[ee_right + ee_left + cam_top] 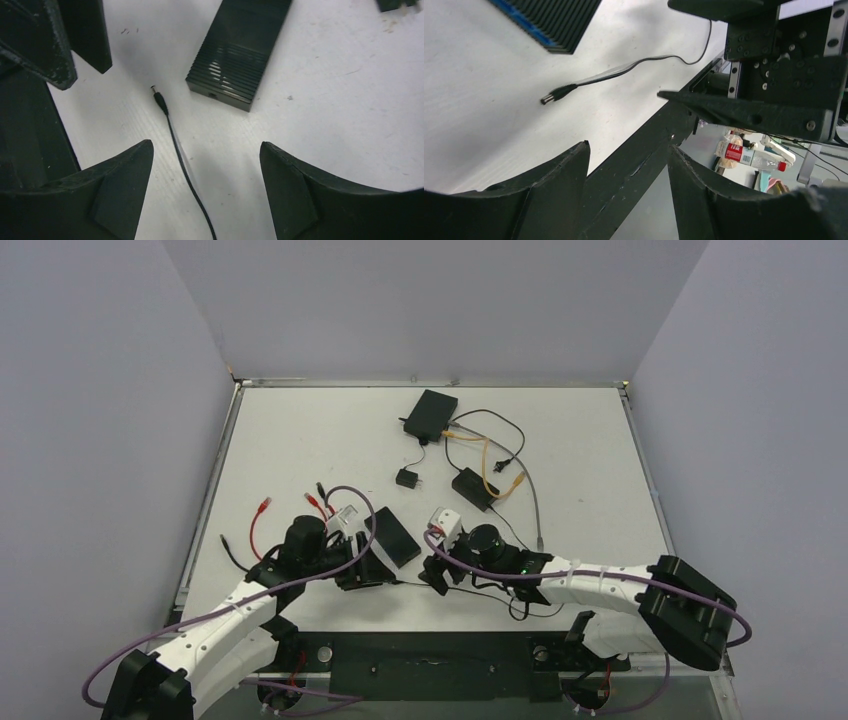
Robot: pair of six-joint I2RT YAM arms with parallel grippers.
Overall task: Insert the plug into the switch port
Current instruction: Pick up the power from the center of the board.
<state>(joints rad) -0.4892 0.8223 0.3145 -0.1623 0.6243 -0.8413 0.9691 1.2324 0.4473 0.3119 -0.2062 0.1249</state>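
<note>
1. Left gripper [629, 150]: fingers [559, 170] apart with nothing between them. The dark front rail of the table shows through the gap, with some white table and grey floor.
2. Right gripper [206, 147]: fingers [125, 170] apart, gripping nothing. A thin black cable [184, 170] lies on the table and runs through the gap.
3. Barrel plug [159, 100] lies flat on the white table [325, 100], centre-left of the right wrist view. Its tip points to the upper left and it is free of both grippers.
4. Switch [235, 50]: a black ribbed box at upper centre of that view, just right of the plug and not touching it. There is a small port [212, 94] on its near face, and the plug is not in it.
5. Left wrist view: the plug is centre-left and a corner of the switch is at top left, the two apart.
6. Top view: both grippers sit close together at lower centre, with the switch just above the left one.
7. Upper centre of the top view: a second black box [430, 413], a small adapter [407, 478] and orange cables [490, 465]. Red cables [262, 512] lie at left.
</note>
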